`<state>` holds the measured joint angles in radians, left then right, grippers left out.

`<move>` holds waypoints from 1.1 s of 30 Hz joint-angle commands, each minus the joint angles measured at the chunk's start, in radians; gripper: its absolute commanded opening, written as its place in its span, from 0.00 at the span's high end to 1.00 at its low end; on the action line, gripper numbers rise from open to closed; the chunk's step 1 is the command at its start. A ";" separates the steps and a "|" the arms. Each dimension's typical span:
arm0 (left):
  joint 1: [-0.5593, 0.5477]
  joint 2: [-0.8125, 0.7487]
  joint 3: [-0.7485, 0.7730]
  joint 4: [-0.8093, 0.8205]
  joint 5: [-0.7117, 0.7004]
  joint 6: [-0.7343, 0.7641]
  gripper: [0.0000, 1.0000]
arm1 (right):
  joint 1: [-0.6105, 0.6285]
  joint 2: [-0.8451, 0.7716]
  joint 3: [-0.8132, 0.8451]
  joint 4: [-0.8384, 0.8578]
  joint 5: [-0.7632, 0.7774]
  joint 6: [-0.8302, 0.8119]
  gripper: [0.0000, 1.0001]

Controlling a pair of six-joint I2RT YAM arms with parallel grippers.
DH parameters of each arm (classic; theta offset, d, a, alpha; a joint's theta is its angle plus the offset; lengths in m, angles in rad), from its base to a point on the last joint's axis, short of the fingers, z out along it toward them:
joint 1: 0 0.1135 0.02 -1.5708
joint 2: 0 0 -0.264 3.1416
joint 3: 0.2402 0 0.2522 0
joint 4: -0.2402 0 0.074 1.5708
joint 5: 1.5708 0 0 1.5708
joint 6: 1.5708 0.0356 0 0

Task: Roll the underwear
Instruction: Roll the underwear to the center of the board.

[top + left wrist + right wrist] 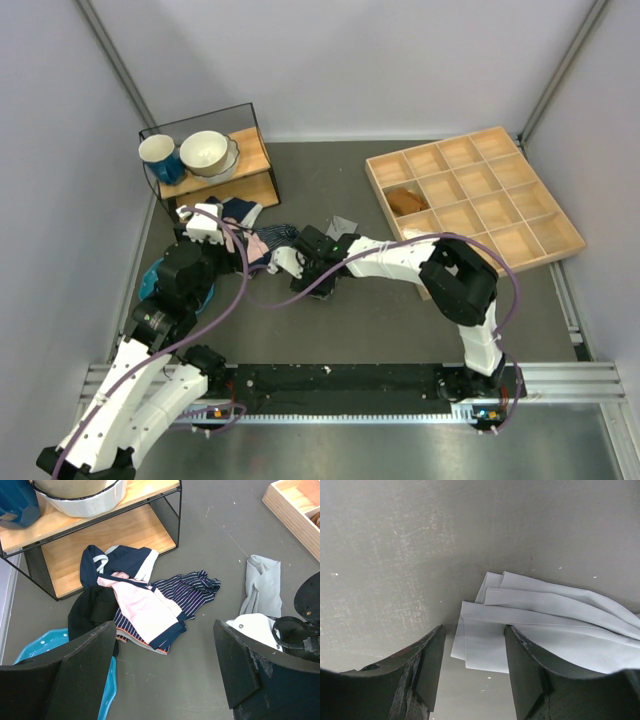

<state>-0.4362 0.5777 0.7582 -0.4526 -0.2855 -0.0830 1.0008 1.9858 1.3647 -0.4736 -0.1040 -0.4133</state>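
Check the right gripper (475, 632): its jaws stand partly open, straddling one folded end of the underwear (555, 625) without closing on it. The underwear lies in layered folds on the grey table (395, 540), right of the clothing pile. The left gripper (164, 640) is spread wide and holds nothing. It hangs above the pink cloth (142, 607) and the navy striped garment (192, 590), near the wooden shelf (100, 535).

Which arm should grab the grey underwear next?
Right. The right arm has open jaws straddling the folded edge of the plain grey cloth underwear; the left arm has open jaws over the navy-and-pink clothes pile, apart from it.
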 commanded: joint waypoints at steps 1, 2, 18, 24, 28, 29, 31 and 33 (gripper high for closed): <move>0.004 -0.016 -0.007 0.032 0.002 0.005 0.16 | -0.033 0.077 0.007 -0.025 0.040 -0.007 0.49; 0.004 -0.018 -0.007 0.032 0.002 0.005 0.16 | -0.036 0.079 0.008 -0.028 0.035 -0.010 0.49; 0.004 -0.022 -0.011 0.037 0.005 0.005 0.16 | -0.094 0.081 0.048 -0.112 -0.026 -0.065 0.46; 0.004 -0.024 -0.011 0.038 0.008 0.005 0.16 | -0.097 0.093 0.053 -0.134 -0.043 -0.084 0.48; 0.004 -0.024 -0.011 0.038 0.008 0.006 0.16 | -0.096 0.105 0.059 -0.145 -0.051 -0.088 0.62; 0.004 -0.025 -0.013 0.038 0.008 0.005 0.15 | -0.097 0.108 0.060 -0.148 -0.052 -0.090 0.64; 0.004 -0.027 -0.013 0.038 0.009 0.003 0.16 | -0.099 0.110 0.060 -0.154 -0.059 -0.094 0.72; 0.004 -0.030 -0.013 0.041 0.011 0.003 0.15 | -0.097 0.111 0.057 -0.155 -0.062 -0.099 0.76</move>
<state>-0.4362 0.5648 0.7506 -0.4522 -0.2813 -0.0830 0.9192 2.0315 1.4418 -0.5426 -0.1822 -0.4957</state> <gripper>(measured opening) 0.845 0.278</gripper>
